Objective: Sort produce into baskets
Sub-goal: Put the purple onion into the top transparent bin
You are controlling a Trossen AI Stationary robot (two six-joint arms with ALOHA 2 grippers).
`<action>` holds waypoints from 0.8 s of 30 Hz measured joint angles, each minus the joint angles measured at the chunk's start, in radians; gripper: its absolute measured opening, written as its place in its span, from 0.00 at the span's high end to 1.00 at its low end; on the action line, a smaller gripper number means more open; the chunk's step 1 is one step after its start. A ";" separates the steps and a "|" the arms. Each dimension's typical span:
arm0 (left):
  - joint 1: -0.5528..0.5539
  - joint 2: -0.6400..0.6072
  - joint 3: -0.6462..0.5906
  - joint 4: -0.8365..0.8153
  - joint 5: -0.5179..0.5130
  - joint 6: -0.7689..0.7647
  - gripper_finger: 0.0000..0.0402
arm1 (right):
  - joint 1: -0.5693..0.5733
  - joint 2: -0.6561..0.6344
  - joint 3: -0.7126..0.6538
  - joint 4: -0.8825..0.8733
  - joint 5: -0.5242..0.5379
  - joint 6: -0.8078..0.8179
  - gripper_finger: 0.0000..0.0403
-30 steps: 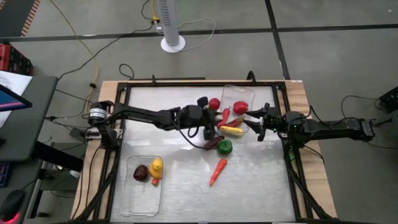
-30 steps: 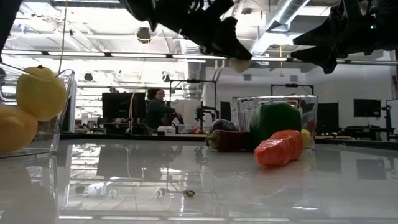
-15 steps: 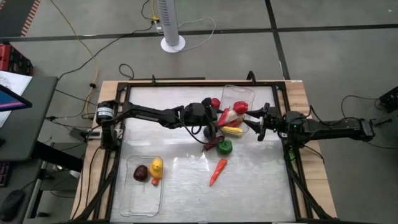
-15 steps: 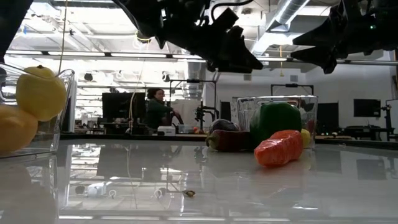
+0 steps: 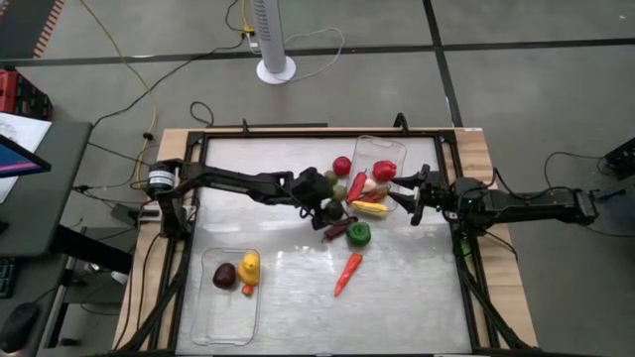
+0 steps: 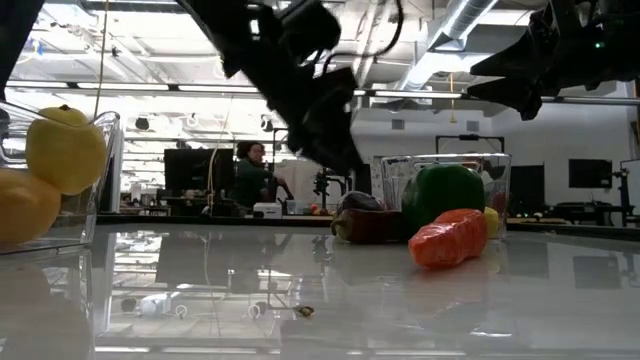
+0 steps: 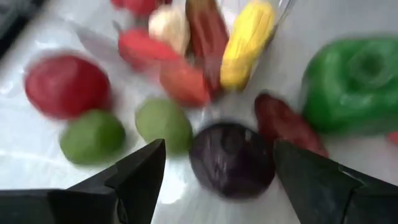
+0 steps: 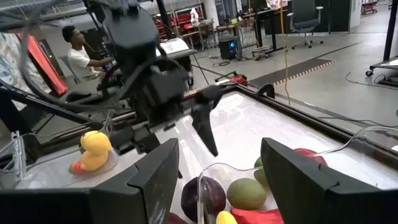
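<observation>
Since 1 second ago the left gripper [image 5: 334,205] has pulled back from the far basket [image 5: 381,149] toward the table's middle and spread its fingers, and a cream-coloured piece [image 5: 370,185] now lies in the produce cluster where none showed before. In the left wrist view the 2 fingers [image 7: 134,177] stand apart with nothing between them, just above a dark purple round piece [image 7: 231,158]. Around that piece lie 2 green rounds [image 7: 163,123], a red round one [image 7: 66,85], a dark red pepper [image 7: 286,121] and a green pepper [image 7: 353,87]. Farther off sit a yellow corn [image 7: 247,40], a long red chili [image 7: 208,34] and the cream piece, bunched together at the far basket's near edge.

From above, the cluster sits between the 2 grippers, with a red pepper [image 5: 384,171] inside the far basket. An orange carrot [image 5: 347,273] lies alone on the table [image 5: 417,288], nearer the front. The near basket [image 5: 228,296] at the front left holds a dark purple piece [image 5: 224,275], a yellow piece [image 5: 249,267] and a tiny red one.

The right gripper [image 5: 409,198] waits beside the far basket, fingers spread and empty. A person sits in the room beyond the table.
</observation>
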 joint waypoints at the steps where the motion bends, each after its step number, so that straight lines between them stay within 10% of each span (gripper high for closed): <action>1: 0.000 0.006 -0.017 0.023 -0.001 -0.007 0.29 | 0.000 0.000 0.000 0.002 0.000 0.000 0.37; 14: -0.008 0.100 -0.082 0.241 -0.011 0.006 0.09 | 0.000 0.002 0.000 0.013 0.000 0.002 0.37; 24: -0.011 0.143 -0.082 0.226 -0.007 0.020 0.19 | 0.000 0.006 0.000 0.010 0.000 0.000 0.37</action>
